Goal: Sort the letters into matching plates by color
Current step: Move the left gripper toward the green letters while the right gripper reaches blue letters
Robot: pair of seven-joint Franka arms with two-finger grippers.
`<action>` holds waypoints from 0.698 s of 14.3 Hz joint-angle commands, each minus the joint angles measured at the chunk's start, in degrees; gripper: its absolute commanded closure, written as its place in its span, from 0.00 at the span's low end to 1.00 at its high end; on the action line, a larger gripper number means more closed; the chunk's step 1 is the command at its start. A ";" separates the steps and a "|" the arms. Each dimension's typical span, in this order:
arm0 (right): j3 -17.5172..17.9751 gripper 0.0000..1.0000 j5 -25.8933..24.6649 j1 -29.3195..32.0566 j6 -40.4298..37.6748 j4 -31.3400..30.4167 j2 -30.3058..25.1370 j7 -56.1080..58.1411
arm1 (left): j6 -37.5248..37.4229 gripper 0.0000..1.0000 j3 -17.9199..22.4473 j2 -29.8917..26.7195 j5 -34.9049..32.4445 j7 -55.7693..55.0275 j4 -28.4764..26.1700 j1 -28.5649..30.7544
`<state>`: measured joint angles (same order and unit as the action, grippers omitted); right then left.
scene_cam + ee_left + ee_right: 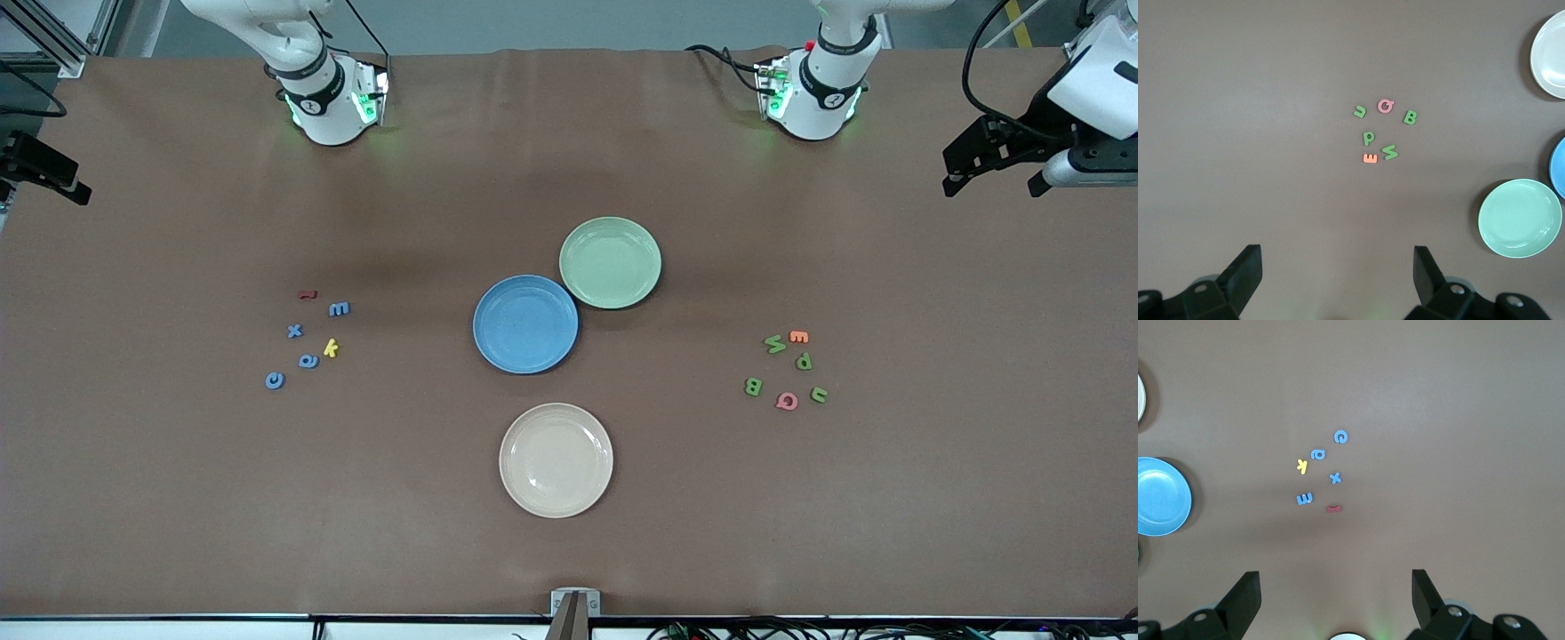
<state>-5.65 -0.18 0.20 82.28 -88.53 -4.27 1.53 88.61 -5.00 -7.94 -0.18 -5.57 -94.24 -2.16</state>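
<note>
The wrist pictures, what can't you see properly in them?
- Left wrist view: blue plate and cream plate cut by the edge; left tool only partly seen.
- Right wrist view: blue plate cut by the edge; dark red letter too small to read.

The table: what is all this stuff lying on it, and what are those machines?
blue letters: four, blue, clustered toward the right arm's end.
green letters: four, green, clustered toward the left arm's end.
yellow letter: one, among the blue ones.
dark red letter: one, beside the blue cluster.
orange letter: one, among the green ones.
pink letter: one, among the green ones.
blue plate: one, mid-table.
green plate: one, pale, touching the blue plate.
cream plate: one, nearest the front camera.
left gripper: jaws open, above the green letters.
right gripper: jaws open, above the blue letters.
</note>
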 commanded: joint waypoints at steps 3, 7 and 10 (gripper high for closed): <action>0.02 0.00 -1.49 -0.91 0.42 -1.73 -1.70 0.14 | -1.25 0.00 0.08 0.74 0.97 0.92 1.52 0.66; 0.02 0.00 -0.88 -0.65 0.34 -1.91 -1.62 0.06 | -1.07 0.00 0.26 3.28 0.97 0.65 1.87 0.66; -0.07 0.00 -0.53 -0.64 0.25 -2.00 -1.62 -0.21 | 0.68 0.00 0.17 7.14 0.10 0.30 0.74 0.31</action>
<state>-5.59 -0.91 -0.25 82.31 -88.96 -4.28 1.54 88.70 -4.83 -3.97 -0.18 -5.58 -94.29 -1.74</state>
